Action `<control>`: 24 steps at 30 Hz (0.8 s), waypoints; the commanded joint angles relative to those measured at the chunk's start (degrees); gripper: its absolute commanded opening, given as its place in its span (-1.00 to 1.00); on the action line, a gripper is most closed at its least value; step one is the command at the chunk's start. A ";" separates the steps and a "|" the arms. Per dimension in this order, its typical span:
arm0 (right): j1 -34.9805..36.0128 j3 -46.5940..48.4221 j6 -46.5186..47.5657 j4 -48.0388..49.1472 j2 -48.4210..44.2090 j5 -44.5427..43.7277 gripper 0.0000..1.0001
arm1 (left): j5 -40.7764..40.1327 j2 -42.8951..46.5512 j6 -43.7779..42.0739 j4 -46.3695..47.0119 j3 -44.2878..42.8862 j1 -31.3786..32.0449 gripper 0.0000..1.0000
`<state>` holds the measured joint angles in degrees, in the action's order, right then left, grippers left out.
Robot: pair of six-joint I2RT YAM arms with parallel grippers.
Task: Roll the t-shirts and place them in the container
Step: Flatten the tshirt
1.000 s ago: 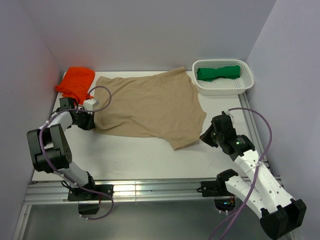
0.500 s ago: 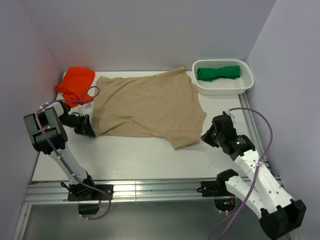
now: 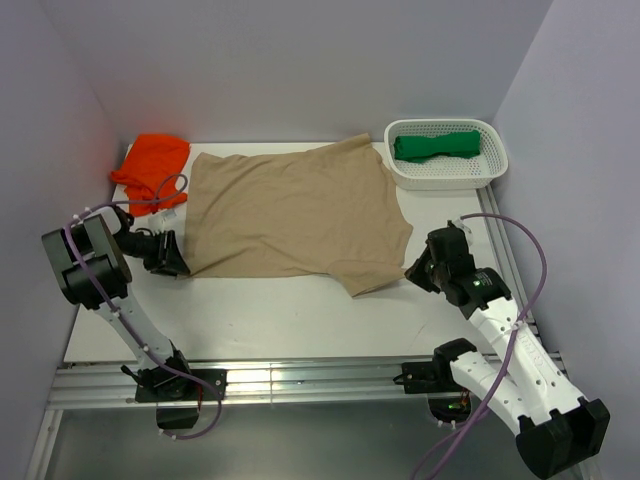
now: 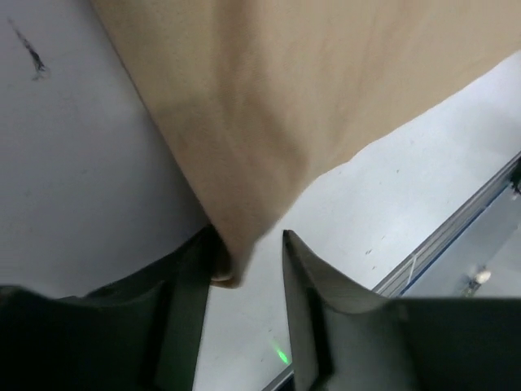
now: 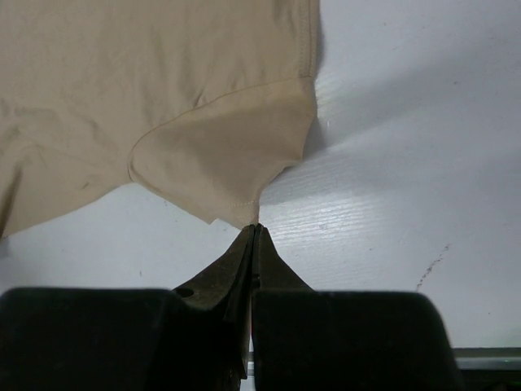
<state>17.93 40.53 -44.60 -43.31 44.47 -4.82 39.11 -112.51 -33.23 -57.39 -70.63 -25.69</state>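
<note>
The tan t-shirt (image 3: 295, 210) lies spread flat across the middle of the table. Low at its left corner sits my left gripper (image 3: 178, 258), open. In the left wrist view that corner (image 4: 285, 98) hangs into the gap and rests against the left finger (image 4: 191, 277), with daylight toward the other finger. My right gripper (image 3: 412, 270) is shut on the tip of the shirt's right sleeve (image 5: 228, 155), which is drawn to a point at the closed tips (image 5: 255, 228). An orange t-shirt (image 3: 152, 165) is bunched at the back left. A green t-shirt (image 3: 437, 146) lies in the basket.
A white perforated basket (image 3: 490, 165) stands at the back right corner. Grey walls close in the left, back and right sides. Bare white table (image 3: 270, 310) runs between the shirt and the metal rail at the near edge.
My left gripper has opened and let go of the tan shirt's left corner after drawing toward the near edge. The right gripper has stayed shut and barely shifted.
</note>
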 commanded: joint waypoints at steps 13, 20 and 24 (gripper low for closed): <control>-0.62 3.50 3.64 3.58 1.94 -1.42 -1.00 | -14.15 23.30 0.02 13.80 9.72 0.03 0.32; -0.53 3.68 4.78 4.81 2.82 -1.69 -1.00 | -14.14 24.00 -6.24 10.79 13.94 1.34 0.23; -0.71 3.41 5.31 5.51 3.34 -1.86 -1.00 | -13.98 24.53 -5.79 11.68 16.05 2.84 0.13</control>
<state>17.74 41.25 -40.91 -40.25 47.51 -5.17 25.08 -89.52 -37.12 -45.89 -55.22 -23.90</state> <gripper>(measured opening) 0.007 0.574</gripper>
